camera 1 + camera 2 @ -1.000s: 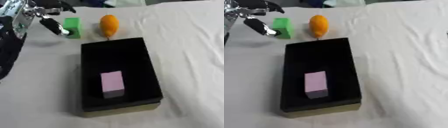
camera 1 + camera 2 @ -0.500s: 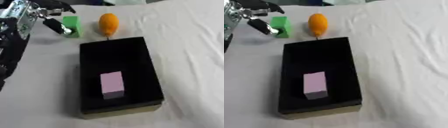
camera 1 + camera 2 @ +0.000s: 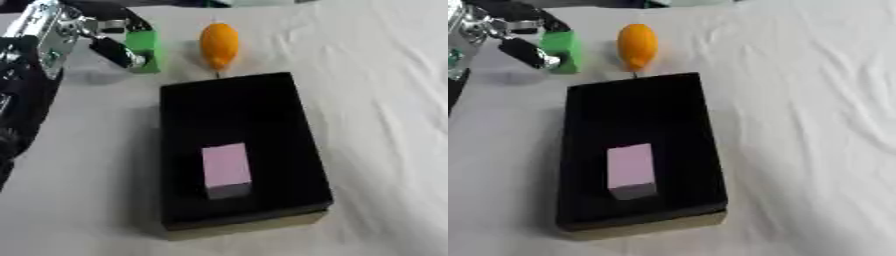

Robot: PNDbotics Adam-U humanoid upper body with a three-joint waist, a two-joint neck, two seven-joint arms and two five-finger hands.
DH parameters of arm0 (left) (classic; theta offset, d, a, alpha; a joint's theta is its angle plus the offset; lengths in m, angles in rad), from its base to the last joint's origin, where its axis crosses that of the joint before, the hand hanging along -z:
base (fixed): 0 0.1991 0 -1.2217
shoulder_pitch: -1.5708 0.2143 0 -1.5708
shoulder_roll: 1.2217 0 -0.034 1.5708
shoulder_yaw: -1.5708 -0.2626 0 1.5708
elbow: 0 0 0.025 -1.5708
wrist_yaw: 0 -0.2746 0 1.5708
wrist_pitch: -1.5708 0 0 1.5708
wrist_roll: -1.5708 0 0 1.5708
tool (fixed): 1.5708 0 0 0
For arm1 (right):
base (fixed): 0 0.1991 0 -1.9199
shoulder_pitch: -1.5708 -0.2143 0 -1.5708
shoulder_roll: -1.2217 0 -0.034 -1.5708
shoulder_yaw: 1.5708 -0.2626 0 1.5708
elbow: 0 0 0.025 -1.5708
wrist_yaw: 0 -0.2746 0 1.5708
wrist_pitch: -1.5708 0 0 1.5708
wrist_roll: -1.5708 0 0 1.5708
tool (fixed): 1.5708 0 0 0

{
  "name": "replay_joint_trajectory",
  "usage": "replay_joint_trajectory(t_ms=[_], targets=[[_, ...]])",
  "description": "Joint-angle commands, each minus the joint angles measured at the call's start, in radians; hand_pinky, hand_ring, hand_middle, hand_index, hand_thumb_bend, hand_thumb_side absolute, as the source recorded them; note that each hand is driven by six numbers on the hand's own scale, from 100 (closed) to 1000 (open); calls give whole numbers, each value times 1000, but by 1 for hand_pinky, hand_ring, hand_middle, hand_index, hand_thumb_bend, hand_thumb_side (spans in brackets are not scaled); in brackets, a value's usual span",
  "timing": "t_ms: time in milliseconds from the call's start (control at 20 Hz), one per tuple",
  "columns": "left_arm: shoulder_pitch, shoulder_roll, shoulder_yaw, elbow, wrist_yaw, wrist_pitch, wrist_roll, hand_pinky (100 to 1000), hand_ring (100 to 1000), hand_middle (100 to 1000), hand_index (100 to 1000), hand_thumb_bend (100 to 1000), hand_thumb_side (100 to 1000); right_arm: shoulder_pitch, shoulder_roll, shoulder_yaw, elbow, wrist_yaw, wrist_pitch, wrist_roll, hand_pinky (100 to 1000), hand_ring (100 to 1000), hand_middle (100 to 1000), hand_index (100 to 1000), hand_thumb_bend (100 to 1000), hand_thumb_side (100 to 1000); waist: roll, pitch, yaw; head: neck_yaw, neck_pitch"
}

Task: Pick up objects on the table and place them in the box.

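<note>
White cloth-covered table [image 3: 385, 100] under everything, with a black box [image 3: 241, 150] lying open at the middle and holding a pale pink block [image 3: 226, 170] toward its near end. Beyond the box's far edge, an orange fruit [image 3: 219, 44], and left of that a green block [image 3: 144, 47] resting on the cloth. Left hand [image 3: 79, 35] at the upper left, fingers [image 3: 118, 50] curled against the green block's near side and reaching round its top; right hand nowhere visible.

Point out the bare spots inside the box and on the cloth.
In the box, the half behind the pink block is bare. The cloth right of the box is open. Crowded: far left, where the left hand meets the green block, orange fruit beside.
</note>
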Motion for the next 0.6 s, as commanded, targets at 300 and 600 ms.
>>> replay_joint_trajectory(t_ms=[300, 600], targets=[[-18, 35, 7, -107, 52, 19, 81, 643, 726, 645, 720, 100, 352, 9, -22, -19, -4, 0, 2, -13, 841, 659, 634, 828, 100, 952, -1, -41, 5, -5, 5], [-7, 58, -26, -273, 143, 28, 83, 529, 614, 524, 616, 100, 308, 18, -14, -20, -9, 5, -4, -12, 841, 661, 636, 828, 100, 950, -1, -64, 17, -16, 22]])
